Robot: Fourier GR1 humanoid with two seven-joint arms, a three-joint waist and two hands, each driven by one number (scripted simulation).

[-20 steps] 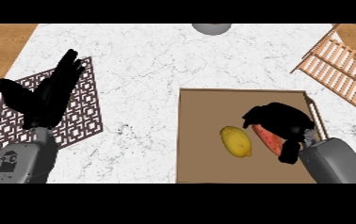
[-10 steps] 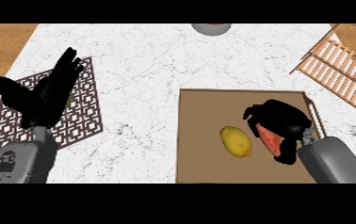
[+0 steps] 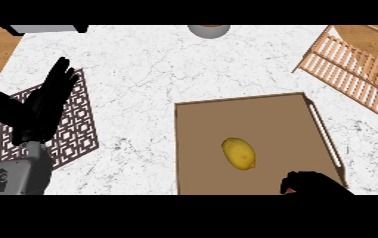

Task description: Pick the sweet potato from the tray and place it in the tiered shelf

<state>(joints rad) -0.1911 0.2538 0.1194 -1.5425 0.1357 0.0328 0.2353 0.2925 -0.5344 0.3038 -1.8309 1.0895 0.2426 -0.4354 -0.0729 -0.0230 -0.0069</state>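
The brown tray (image 3: 310,107) lies on the marble counter at the right, and the only thing I can see on it is a yellow lemon (image 3: 238,153). My right hand (image 3: 316,184) shows at the tray's near right corner, half cut off by the view's lower edge, with its fingers curled. No sweet potato lies on the tray; the hand hides it. The wooden tiered shelf (image 3: 345,57) stands at the far right, well beyond the hand. At the left, my left hand (image 3: 46,104) rests open with its fingers up.
Under the left hand lies a dark patterned mat (image 3: 74,137). A grey round bowl (image 3: 209,30) sits at the counter's far edge in the middle, and a grey object (image 3: 46,28) at the far left. White marble stretches between the mat and the tray.
My right hand, curled round the orange sweet potato beside the lemon, has pulled back toward the lower edge and taken the potato out of sight. The lemon and the left hand have stayed put.
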